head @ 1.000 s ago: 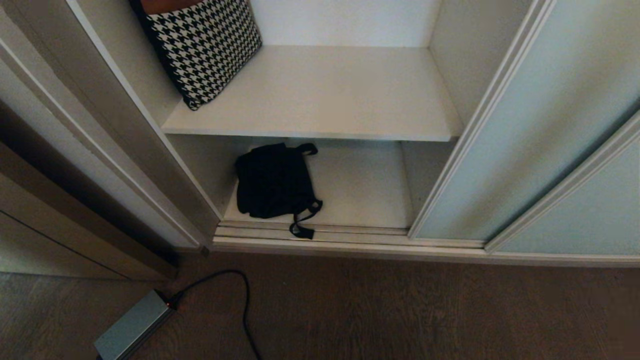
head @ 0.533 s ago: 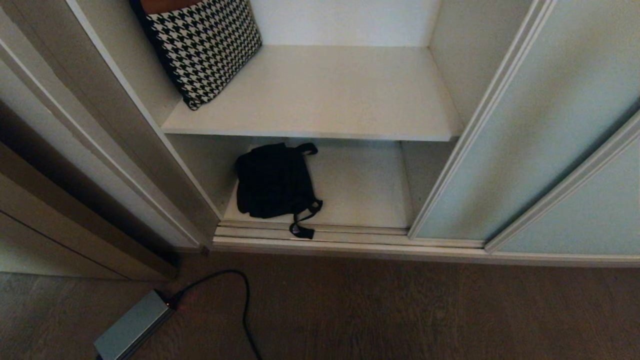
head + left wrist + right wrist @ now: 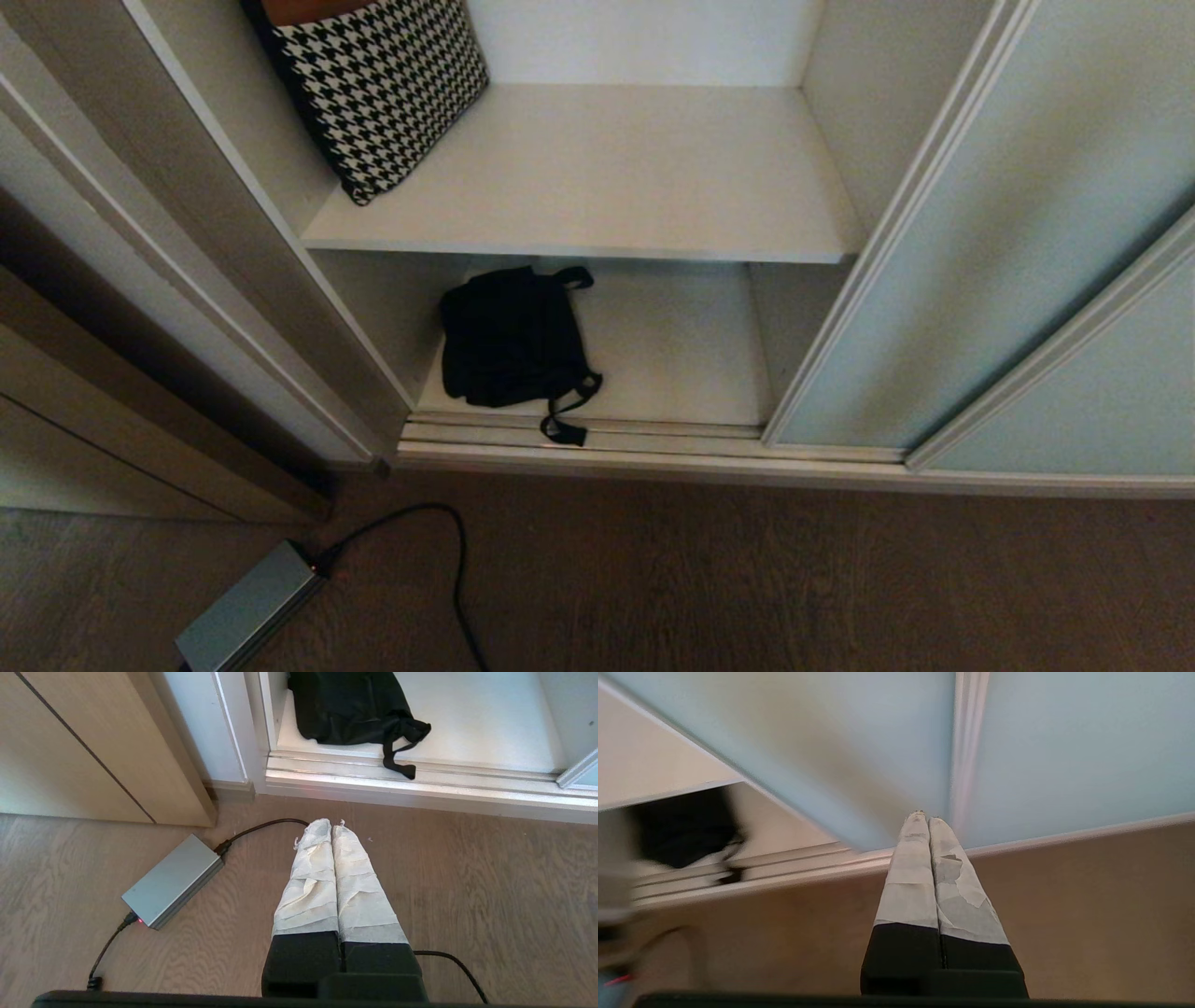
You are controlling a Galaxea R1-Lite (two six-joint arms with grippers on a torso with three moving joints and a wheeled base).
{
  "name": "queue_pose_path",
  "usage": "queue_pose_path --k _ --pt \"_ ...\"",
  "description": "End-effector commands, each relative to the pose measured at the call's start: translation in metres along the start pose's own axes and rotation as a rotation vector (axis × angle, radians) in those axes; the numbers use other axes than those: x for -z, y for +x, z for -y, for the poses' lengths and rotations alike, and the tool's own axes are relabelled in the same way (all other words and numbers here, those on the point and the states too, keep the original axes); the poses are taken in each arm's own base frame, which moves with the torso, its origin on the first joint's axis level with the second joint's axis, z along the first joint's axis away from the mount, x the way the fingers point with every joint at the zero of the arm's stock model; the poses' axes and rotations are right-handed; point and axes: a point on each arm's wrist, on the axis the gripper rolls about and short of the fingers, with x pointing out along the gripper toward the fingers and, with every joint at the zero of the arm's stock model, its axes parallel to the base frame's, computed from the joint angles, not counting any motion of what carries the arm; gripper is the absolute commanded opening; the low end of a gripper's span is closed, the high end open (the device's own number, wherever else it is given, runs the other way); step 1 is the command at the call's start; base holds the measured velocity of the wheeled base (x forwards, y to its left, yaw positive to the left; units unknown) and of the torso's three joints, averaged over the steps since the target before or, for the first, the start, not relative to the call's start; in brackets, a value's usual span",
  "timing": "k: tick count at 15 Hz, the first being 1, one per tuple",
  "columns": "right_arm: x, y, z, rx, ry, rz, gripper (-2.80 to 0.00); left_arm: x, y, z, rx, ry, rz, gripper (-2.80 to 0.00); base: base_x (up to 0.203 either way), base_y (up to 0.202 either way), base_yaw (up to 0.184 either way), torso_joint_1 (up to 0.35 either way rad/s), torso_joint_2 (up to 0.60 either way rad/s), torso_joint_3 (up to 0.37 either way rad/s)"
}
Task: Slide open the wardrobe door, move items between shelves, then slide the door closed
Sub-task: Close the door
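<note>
While the sliding wardrobe door (image 3: pixel 980 233) stood open, both grippers were clenched empty.
Black fabric bag (image 3: pixel 509 338) lay on the lower shelf (image 3: pixel 681 355); left gripper (image 3: pixel 331 823) and right gripper (image 3: pixel 923 815) hung above the floor (image 3: pixel 467 896).

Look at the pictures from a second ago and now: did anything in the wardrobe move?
No, nothing visibly changed. The black bag lies on the bottom shelf with one strap over the floor track, the checked cushion leans on the upper shelf, and the sliding door stands open.

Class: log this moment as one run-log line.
door: open | black bag: bottom shelf | left gripper: shut, parked | right gripper: shut, near door
</note>
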Motion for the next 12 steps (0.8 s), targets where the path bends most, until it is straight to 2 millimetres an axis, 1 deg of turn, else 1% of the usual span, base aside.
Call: queue_pose_path --k 1,2,4,8,10,12 --pt "0.003 0.029 0.033 -0.121 0.129 -0.066 -2.8 0.0 0.0 0.0 -0.001 -0.001 0.0 -2.8 0.0 0.0 0.0 0.0 0.0 0.0" --pt "0.004 0.035 0.039 -0.174 0.174 -0.08 -2.8 0.0 0.0 0.0 -0.001 -0.001 0.0 -2.8 0.0 0.0 0.0 0.0 0.0 0.0" --pt "0.005 0.047 0.05 -0.212 0.214 -0.102 -2.8 0.0 0.0 0.0 -0.001 -0.001 0.001 -2.8 0.0 0.0 0.0 0.0 0.0 0.0" --pt "0.005 0.07 0.068 -0.226 0.235 -0.123 -2.8 0.0 0.0 0.0 -0.001 -0.001 0.001 -2.8 0.0 0.0 0.0 0.0 0.0 0.0" --pt "0.0 0.078 0.076 -0.223 0.225 -0.115 -2.8 0.0 0.0 0.0 -0.001 -0.001 0.0 -2.8 0.0 0.0 0.0 0.0 0.0 0.0" --pt "0.0 0.088 0.086 -0.217 0.214 -0.108 -2.8 0.0 0.0 0.0 -0.001 -0.001 0.0 -2.8 0.0 0.0 0.0 0.0 0.0 0.0"
